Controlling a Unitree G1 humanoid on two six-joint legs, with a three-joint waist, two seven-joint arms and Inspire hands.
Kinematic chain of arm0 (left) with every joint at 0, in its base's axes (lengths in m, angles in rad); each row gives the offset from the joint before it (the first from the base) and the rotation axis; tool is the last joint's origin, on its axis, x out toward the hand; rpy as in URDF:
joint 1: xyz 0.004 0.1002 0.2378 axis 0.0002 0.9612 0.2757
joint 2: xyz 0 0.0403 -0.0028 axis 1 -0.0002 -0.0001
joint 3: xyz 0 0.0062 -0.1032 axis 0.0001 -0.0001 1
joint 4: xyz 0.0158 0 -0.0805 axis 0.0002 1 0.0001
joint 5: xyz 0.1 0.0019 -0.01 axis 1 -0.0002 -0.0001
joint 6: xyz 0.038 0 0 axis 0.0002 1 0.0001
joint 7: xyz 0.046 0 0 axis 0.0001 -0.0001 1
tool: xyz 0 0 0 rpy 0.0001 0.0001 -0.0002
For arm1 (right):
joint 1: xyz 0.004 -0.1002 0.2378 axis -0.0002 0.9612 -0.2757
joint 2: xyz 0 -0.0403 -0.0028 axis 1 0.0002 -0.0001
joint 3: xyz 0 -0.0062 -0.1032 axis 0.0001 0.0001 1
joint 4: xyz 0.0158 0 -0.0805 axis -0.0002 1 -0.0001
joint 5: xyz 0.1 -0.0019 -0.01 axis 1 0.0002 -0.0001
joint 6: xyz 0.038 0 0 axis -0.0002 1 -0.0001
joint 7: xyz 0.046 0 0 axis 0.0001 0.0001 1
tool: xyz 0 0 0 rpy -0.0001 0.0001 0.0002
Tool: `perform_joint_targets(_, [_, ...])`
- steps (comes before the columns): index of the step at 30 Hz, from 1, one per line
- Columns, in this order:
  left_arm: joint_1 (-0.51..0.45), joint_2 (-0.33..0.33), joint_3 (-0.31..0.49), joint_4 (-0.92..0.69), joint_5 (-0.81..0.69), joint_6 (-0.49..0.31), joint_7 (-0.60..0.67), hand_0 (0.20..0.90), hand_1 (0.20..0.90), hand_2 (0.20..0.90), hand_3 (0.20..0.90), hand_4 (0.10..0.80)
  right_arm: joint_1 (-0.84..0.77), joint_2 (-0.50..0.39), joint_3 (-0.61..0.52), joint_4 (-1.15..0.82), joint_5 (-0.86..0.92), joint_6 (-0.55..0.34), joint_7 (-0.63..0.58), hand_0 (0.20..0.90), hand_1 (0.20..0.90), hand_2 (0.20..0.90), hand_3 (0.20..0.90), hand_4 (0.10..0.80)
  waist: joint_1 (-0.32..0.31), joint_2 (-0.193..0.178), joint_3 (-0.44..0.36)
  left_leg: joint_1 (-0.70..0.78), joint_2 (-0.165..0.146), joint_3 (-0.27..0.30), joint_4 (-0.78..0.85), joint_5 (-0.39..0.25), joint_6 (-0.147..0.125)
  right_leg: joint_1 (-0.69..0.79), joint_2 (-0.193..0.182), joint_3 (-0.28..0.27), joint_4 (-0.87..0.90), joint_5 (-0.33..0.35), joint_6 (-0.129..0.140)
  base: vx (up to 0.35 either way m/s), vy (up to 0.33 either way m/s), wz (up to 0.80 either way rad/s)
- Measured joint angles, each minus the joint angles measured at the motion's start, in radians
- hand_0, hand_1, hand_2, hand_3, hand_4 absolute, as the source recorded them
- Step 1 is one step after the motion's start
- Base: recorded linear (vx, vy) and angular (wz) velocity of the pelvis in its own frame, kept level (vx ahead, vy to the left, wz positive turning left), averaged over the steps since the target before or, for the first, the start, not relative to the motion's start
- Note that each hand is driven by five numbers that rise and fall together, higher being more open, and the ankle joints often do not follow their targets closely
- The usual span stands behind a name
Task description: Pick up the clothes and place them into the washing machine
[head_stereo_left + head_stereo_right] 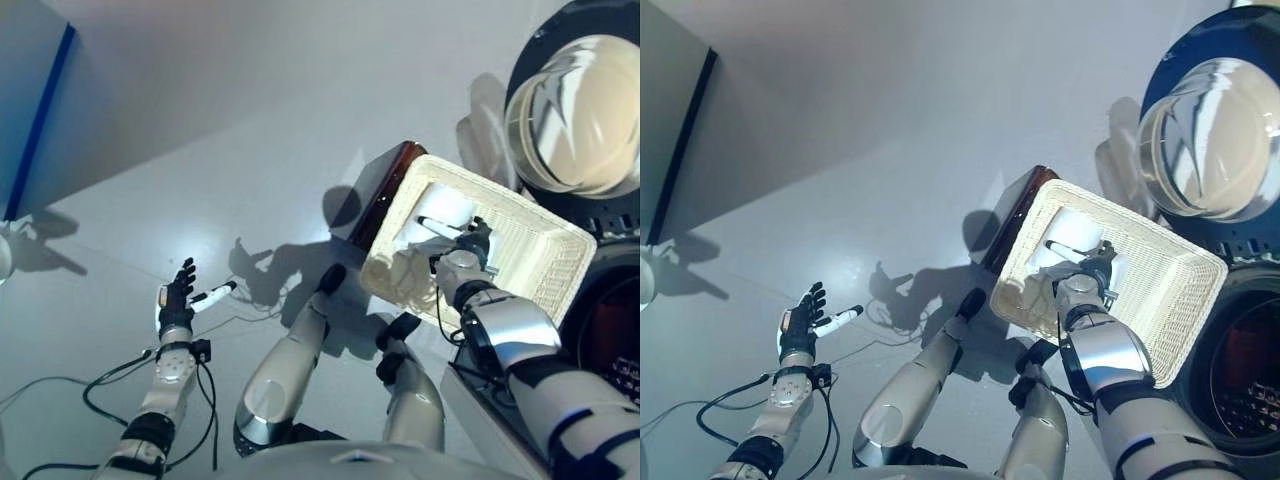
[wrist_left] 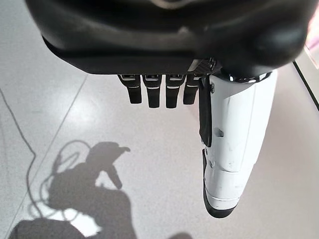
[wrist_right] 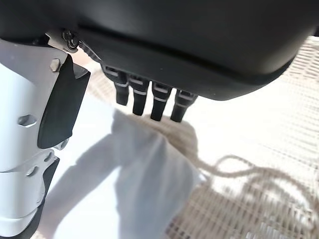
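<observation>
The white wicker basket [image 1: 545,260] rests on a low dark brown box [image 1: 385,185] beside the washing machine [image 1: 610,330]. A white cloth [image 1: 443,207] lies at the basket's left end. My right hand [image 1: 470,245] is inside the basket just above the cloth, its fingers straight and its thumb out. In the right wrist view the fingers [image 3: 149,99] hover over the white cloth [image 3: 139,189] and bare wicker. My left hand [image 1: 178,295] is held out over the floor at the lower left, open and empty, fingers [image 2: 154,92] straight.
The machine's round glass door [image 1: 575,110] stands open above the basket, and the dark drum opening [image 1: 1240,370] is at the lower right. A blue-edged panel [image 1: 40,100] stands at the far left. Grey floor [image 1: 250,120] lies between them.
</observation>
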Motion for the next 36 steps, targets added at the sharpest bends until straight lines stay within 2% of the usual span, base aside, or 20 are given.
perform_joint_targets(4, [0.008,-0.001,-0.006,-0.014,0.0,0.003,0.0,0.9,0.9,0.9,0.9,0.8,0.001,-0.063,-0.016,-0.001,-0.009,0.0,-0.014,0.9,0.9,0.9,0.9,0.8,0.03,0.007,0.01,-0.052,-0.028,-0.018,0.011,0.006,-0.006,-0.052,-0.035,-0.015,0.05,-0.025,0.011,0.021,0.025,0.26])
perform_joint_targets(7, [0.009,-0.003,-0.007,-0.027,0.0,0.004,0.0,0.9,0.9,0.9,0.9,0.8,0.004,-0.095,-0.024,0.004,-0.009,0.022,-0.048,0.9,0.9,0.9,0.9,0.8,0.044,0.014,0.019,-0.065,-0.048,-0.036,0.018,0.01,-0.003,-0.063,-0.055,-0.022,0.078,-0.044,0.01,0.001,0.03,0.29])
perform_joint_targets(8, [0.009,-0.003,-0.007,-0.028,0.0,0.004,0.0,0.9,0.9,0.9,0.9,0.8,0.003,-0.098,-0.026,0.007,-0.01,0.023,-0.051,0.9,0.9,0.9,0.9,0.8,0.044,0.014,0.019,-0.067,-0.05,-0.038,0.019,0.01,-0.003,-0.067,-0.058,-0.022,0.087,-0.049,0.003,0.006,0.029,0.3])
perform_joint_targets(9, [0.01,-0.003,-0.007,-0.033,-0.001,0.004,0.0,0.9,0.9,0.9,0.9,0.8,0.006,-0.099,-0.027,0.009,-0.011,0.024,-0.058,0.2,0.2,0.2,0.2,0.3,0.046,0.014,0.019,-0.074,-0.054,-0.038,0.021,0.011,-0.003,-0.07,-0.062,-0.021,0.094,-0.055,0.001,0.007,0.058,0.2])
perform_joint_targets(12, [0.017,-0.012,-0.008,-0.084,-0.001,0.003,-0.001,0.9,0.9,0.9,0.9,0.8,0.0,-0.122,-0.027,0.018,-0.04,0.04,-0.1,0.2,0.2,0.2,0.2,0.3,0.055,0.017,0.02,-0.119,-0.065,-0.036,0.05,0.009,-0.001,-0.118,-0.079,-0.015,0.147,-0.077,0.003,0.005,0.041,0.19])
perform_joint_targets(14, [0.018,-0.012,-0.017,-0.086,-0.001,0.004,-0.001,0.9,0.9,0.9,0.9,0.8,0.0,-0.136,-0.028,0.021,-0.048,0.045,-0.11,0.2,0.2,0.2,0.2,0.3,0.062,0.018,0.021,-0.133,-0.066,-0.031,0.06,0.009,-0.001,-0.136,-0.085,-0.009,0.169,-0.085,-0.009,0.006,0.047,0.09])
perform_joint_targets(17, [0.025,-0.016,-0.019,-0.087,-0.001,0.005,-0.002,0.9,0.9,0.9,0.9,0.8,0.001,-0.176,-0.027,0.018,-0.072,0.048,-0.098,0.2,0.2,0.2,0.2,0.3,0.066,0.035,0.029,-0.133,-0.066,-0.017,0.071,0.004,0.007,-0.144,-0.091,0.008,0.185,-0.093,-0.007,0.003,0.024,-0.02])
perform_joint_targets(23, [0.052,-0.02,-0.022,-0.089,-0.001,0.005,-0.002,0.9,0.9,0.9,0.9,0.8,-0.002,-0.187,-0.027,-0.001,-0.086,0.044,-0.08,0.2,0.2,0.2,0.2,0.3,0.064,0.048,0.03,-0.132,-0.06,-0.004,0.073,0.004,0.007,-0.163,-0.087,0.032,0.191,-0.093,-0.006,-0.001,0.035,-0.15])
perform_joint_targets(27, [0.06,-0.021,-0.023,-0.088,-0.002,0.005,-0.01,0.9,0.9,0.9,0.9,0.8,0.01,-0.186,-0.038,-0.026,-0.097,0.043,-0.08,0.2,0.2,0.2,0.2,0.3,0.048,0.053,0.028,-0.124,-0.056,0.026,0.071,0.017,0.018,-0.17,-0.088,0.063,0.198,-0.087,-0.01,-0.009,0.025,-0.1])
perform_joint_targets(32, [0.059,-0.021,-0.029,-0.058,-0.001,0.005,-0.011,0.9,0.9,0.9,0.9,0.8,0.034,-0.159,-0.083,-0.046,-0.097,0.044,-0.075,0.2,0.2,0.2,0.2,0.3,0.027,0.063,0.026,-0.064,-0.053,0.067,0.052,0.016,0.025,-0.131,-0.085,0.095,0.181,-0.074,0.009,-0.017,0.01,-0.18])
perform_joint_targets(33, [0.06,-0.021,-0.035,-0.045,0.0,0.005,-0.012,0.9,0.9,0.9,0.9,0.8,0.059,-0.153,-0.085,-0.046,-0.095,0.043,-0.074,0.2,0.2,0.2,0.2,0.3,0.003,0.073,0.019,-0.049,-0.051,0.071,0.048,0.015,0.026,-0.113,-0.083,0.095,0.166,-0.07,0.016,-0.002,0.026,-0.08])
perform_joint_targets(36, [0.072,-0.022,-0.038,-0.004,-0.001,0.006,-0.013,0.9,0.9,0.9,0.9,0.8,0.108,-0.137,-0.087,-0.06,-0.094,0.041,-0.058,0.2,0.2,0.2,0.2,0.3,-0.013,0.086,0.0,-0.019,-0.043,0.084,0.033,0.013,0.028,-0.079,-0.072,0.103,0.131,-0.052,0.024,0.004,0.033,-0.2])
